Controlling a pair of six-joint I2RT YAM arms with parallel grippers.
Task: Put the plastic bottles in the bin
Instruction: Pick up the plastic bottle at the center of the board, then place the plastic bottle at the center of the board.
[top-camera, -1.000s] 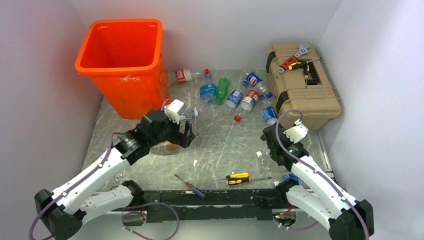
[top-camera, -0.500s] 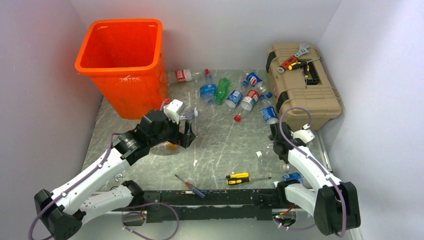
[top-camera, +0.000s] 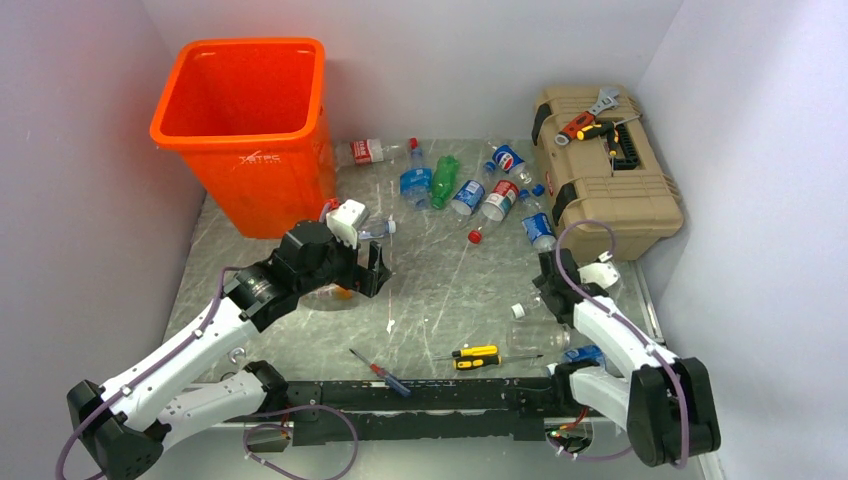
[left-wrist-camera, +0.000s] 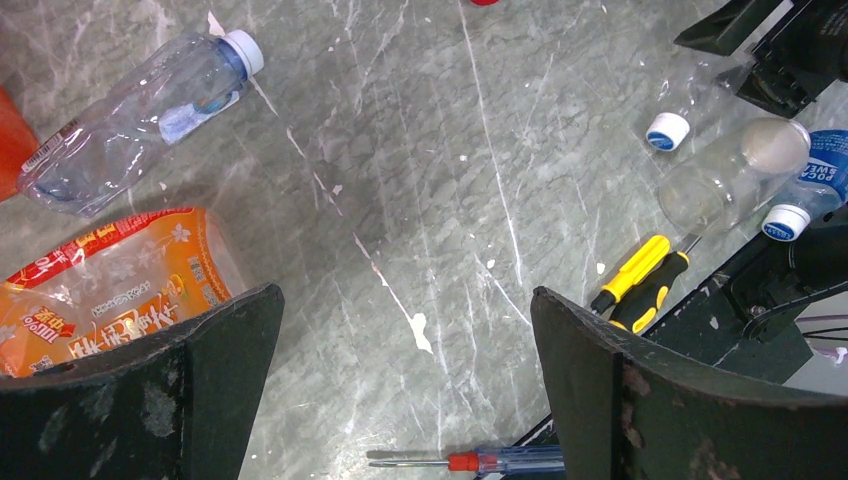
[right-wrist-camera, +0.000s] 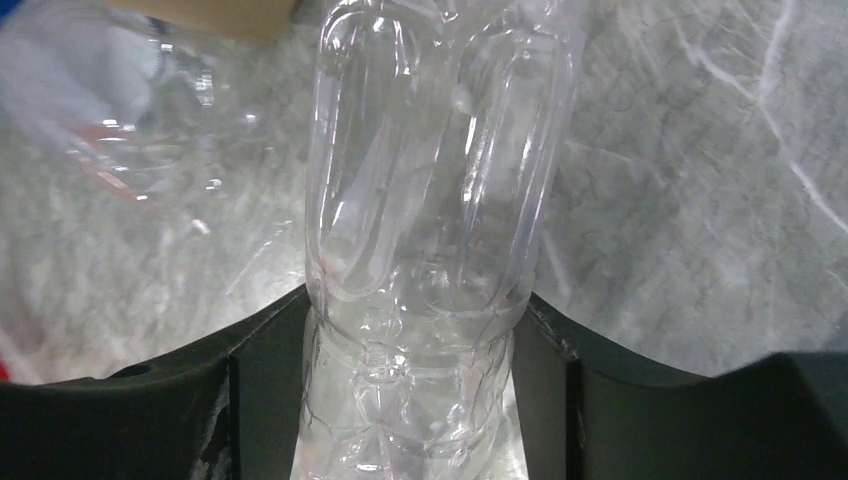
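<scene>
Two hands, one bin, bottles in quantity. The left hand is released, its fingers spread wide with nothing between them, poised over the grey marbled worktop. An orange-labelled bottle lies just beside one finger, with a clear white-capped bottle beyond it. The right hand is grasping a ribbed clear bottle, with a finger against each side of its body (whether it is clear of the worktop cannot be told). The orange bin stands upright at the far left corner, near the left hand and well apart from the right. More bottles are scattered along the far edge between the bin and the tan toolbox: a red-labelled bottle, a green bottle and a blue-labelled bottle among them. A second clear bottle lies beside the right arm. Along the near edge lie a yellow-handled screwdriver and a slim red-and-blue screwdriver. A wrench rests on the toolbox lid.
</scene>
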